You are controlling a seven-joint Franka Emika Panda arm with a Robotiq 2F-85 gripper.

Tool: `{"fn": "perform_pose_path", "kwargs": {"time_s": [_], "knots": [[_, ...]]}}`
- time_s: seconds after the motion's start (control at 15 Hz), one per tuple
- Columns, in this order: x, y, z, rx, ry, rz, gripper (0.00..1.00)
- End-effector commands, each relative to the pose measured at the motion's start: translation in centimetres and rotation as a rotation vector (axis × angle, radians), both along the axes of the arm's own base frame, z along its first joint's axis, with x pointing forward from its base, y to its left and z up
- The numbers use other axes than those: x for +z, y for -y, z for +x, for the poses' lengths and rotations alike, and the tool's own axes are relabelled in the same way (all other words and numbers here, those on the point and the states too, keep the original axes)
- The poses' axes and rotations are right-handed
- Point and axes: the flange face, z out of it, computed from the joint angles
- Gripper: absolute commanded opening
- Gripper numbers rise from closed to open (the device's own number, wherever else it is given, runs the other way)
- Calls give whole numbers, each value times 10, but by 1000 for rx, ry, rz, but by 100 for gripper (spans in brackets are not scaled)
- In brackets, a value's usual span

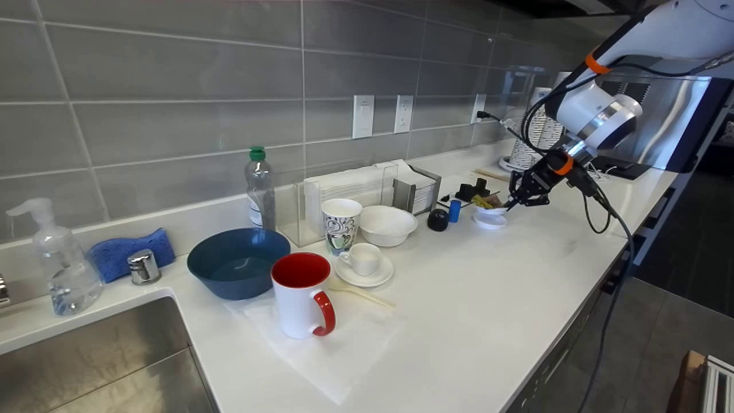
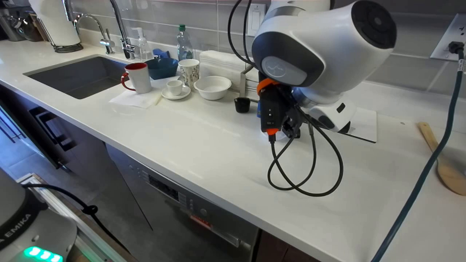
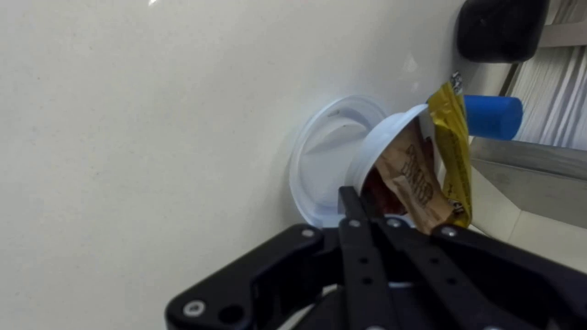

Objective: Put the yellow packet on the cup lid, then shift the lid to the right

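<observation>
The yellow packet (image 3: 455, 151) hangs over the rim of a small white bowl (image 3: 373, 146), beside a brown paper packet (image 3: 415, 176). It also shows in an exterior view (image 1: 480, 201). A round white lid (image 3: 321, 160), the only lid-like disc here, lies on the counter partly under the bowl; it also shows in an exterior view (image 1: 491, 223). My gripper (image 3: 360, 197) has its fingertips close together at the bowl's near rim, one outside the wall and one inside, pinching it. Whether the bowl touches the lid is hidden. In an exterior view the arm hides the bowl.
A blue cylinder (image 3: 493, 117) and a black object (image 3: 502, 30) stand close beyond the bowl. Napkin holders (image 1: 421, 189) line the wall. A white bowl (image 1: 389, 225), small cup (image 1: 364, 259) and red-and-white mug (image 1: 292, 304) stand farther along. A wooden spoon (image 2: 444, 167) lies on the counter.
</observation>
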Motion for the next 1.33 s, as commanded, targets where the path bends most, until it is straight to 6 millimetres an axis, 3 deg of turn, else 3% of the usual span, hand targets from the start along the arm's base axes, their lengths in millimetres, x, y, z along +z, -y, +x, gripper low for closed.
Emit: {"fn": "perform_pose_path", "kwargs": {"time_s": [0.0, 0.6, 0.67, 0.8, 1.27], "knots": [[-12, 4, 7, 12, 1, 13, 0], [-30, 5, 7, 21, -38, 11, 0], [-29, 4, 7, 25, -38, 14, 27], [-25, 3, 9, 28, -28, 10, 32], [8, -8, 16, 121, 32, -16, 81]]}}
